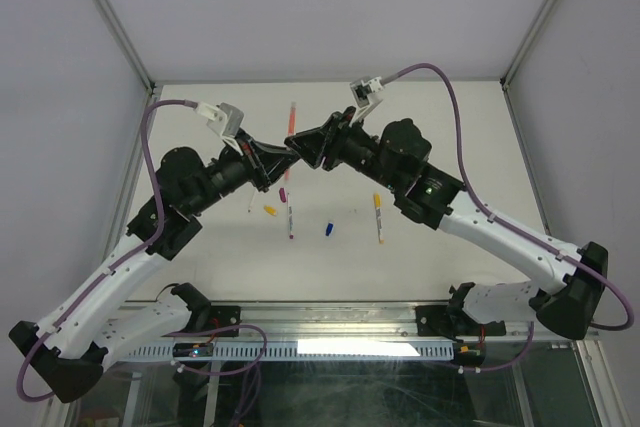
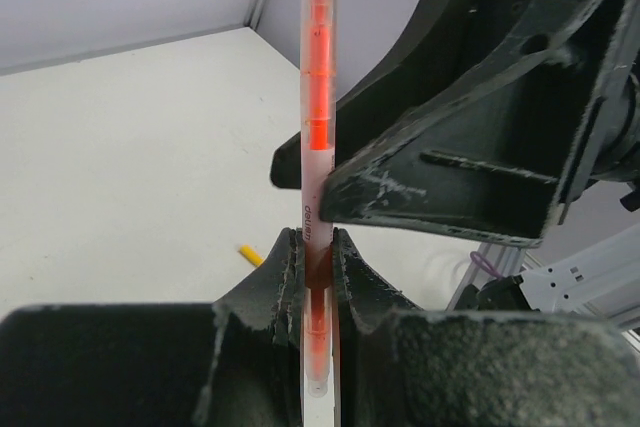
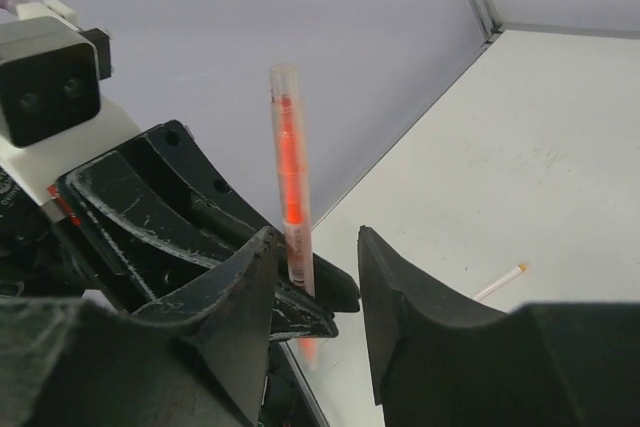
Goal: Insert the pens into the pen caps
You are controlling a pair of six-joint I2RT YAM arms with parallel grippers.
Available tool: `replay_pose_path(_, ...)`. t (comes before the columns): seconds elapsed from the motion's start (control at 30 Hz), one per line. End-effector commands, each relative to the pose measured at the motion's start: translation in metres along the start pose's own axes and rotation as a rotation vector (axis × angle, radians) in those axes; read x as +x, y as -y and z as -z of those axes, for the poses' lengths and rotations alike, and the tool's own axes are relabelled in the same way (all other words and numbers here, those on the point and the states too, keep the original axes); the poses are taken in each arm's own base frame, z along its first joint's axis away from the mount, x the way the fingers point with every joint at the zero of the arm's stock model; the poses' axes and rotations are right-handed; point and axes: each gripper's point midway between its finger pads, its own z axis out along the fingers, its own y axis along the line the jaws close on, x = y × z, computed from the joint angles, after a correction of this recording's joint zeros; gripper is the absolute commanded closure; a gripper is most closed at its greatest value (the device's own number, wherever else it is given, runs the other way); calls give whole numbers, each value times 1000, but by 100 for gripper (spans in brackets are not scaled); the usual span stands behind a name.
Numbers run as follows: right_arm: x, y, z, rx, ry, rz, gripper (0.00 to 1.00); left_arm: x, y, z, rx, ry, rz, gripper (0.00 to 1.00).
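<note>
A white-barrelled pen with a red-orange core is held level above the table, and my left gripper is shut on its near part. My right gripper is open around the same pen. The barrel lies close to one finger, with a clear gap to the other. In the top view both grippers meet mid-table, left and right, with the pen pointing to the far side. I cannot tell whether a cap sits on either end. A yellow pen cap and a blue one lie loose below.
Three more pens lie on the table, one beside a red-pink cap, another orange-tipped to the right. White walls enclose the table on the left, back and right. Purple cables loop over both arms.
</note>
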Motion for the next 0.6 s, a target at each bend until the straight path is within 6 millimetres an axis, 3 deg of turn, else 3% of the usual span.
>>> replay_pose_path(0.0,-19,-25,-5,-83,33,4,62,-10,15,-1,73,31,-6,100)
replay_pose_path(0.23,-12,-17,-4,-58,23,-6,90,-5,10,-3,54,21,10,100)
replay_pose_path(0.37,-12,-4,1,13,23,6,99,0,6,-3,38,14,20,74)
replay_pose_path(0.57,-13,32,20,210,27,58,100,12,-9,-1,-31,-23,25,53)
